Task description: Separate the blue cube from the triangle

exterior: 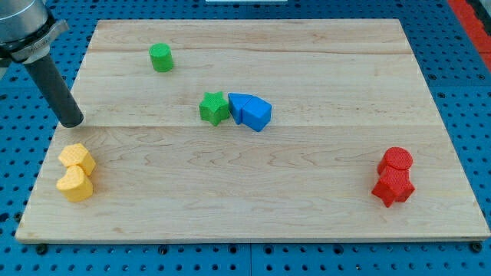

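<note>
Rod [34,54] top cut off, upper-left edge

Mid-board [307,222], the star [214,108], cube [239,106] and triangle [259,116] touch in a row from the view's left.

Pale matt wooden board [307,199] with visible grain, ridged plastic-looking blue cube [242,106] touching blue triangle [258,115], dark matt rod ending at my tip [71,123].

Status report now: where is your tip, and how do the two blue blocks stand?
My tip at view's left edge, far from blues. Blue cube touching blue triangle, not separated. Green star against cube's left.
</note>
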